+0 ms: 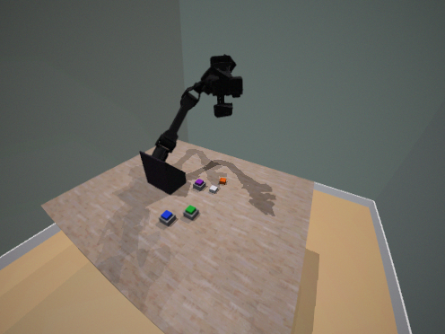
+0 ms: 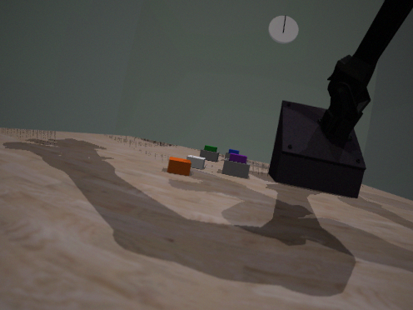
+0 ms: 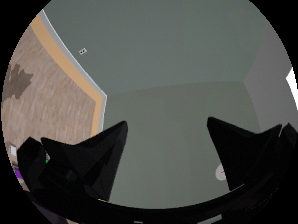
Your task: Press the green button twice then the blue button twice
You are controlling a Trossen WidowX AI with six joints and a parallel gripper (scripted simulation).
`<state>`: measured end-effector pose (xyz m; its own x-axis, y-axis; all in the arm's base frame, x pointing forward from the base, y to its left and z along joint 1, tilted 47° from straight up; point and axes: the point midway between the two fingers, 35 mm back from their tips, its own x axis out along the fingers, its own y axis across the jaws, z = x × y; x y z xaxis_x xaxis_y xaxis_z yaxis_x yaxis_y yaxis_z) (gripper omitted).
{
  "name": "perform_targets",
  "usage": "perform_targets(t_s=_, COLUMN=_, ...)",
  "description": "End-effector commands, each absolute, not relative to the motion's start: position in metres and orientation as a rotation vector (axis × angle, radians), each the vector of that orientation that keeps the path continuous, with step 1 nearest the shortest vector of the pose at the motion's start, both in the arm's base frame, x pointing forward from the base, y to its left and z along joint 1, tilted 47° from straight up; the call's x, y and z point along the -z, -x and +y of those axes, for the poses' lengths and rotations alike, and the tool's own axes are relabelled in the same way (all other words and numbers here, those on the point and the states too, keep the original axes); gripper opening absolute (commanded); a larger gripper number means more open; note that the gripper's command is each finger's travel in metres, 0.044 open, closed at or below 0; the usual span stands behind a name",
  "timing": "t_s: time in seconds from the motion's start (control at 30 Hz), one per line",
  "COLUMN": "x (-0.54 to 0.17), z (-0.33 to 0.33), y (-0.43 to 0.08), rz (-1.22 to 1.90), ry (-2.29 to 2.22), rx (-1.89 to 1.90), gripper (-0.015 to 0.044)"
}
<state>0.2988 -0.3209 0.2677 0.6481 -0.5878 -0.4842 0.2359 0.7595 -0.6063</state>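
The green button [image 1: 190, 209] [image 2: 210, 148] sits on a grey base on the table; a sliver of it shows in the wrist view [image 3: 47, 161] behind a finger. The blue button [image 1: 167, 215] [image 2: 233, 152] sits beside it, on the side towards the arm's base in the top view, and is partly hidden behind the purple button in the exterior view. Both caps stand raised. My gripper [image 1: 225, 86] [image 3: 169, 123] is open and empty, high above the table and far from both buttons. It is out of frame in the exterior view.
A purple button [image 1: 199, 182] [image 2: 237, 157] [image 3: 18, 173] stands near the arm's dark base box [image 1: 162, 176] [image 2: 314, 172]. A white block [image 1: 213, 189] [image 2: 196, 162] [image 3: 13, 150] and an orange block [image 1: 222, 180] [image 2: 179, 166] lie beside it.
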Motion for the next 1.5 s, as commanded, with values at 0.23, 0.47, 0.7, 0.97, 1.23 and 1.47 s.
perform_targets(t_s=0.23, x=-0.084, z=-0.272, y=-0.311, rz=1.061, ry=0.062, rx=0.004, gripper=0.0400)
perform_targets(t_s=0.47, x=0.007, z=-0.204, y=-0.288, rz=1.241, ry=-0.379, rx=-0.298, gripper=0.0400)
perform_targets(t_s=0.7, x=0.046, z=-0.150, y=-0.264, rz=1.341, ry=-0.756, rx=-0.475, gripper=0.0400)
perform_targets(t_s=0.97, x=0.046, z=-0.150, y=-0.264, rz=1.341, ry=-0.759, rx=-0.476, gripper=0.0400)
perform_targets(t_s=1.23, x=0.088, z=-0.106, y=-0.276, rz=1.340, ry=-0.761, rx=-0.478, gripper=0.0216)
perform_targets(t_s=1.47, x=0.088, z=-0.106, y=-0.276, rz=1.340, ry=-0.761, rx=-0.478, gripper=0.0032)
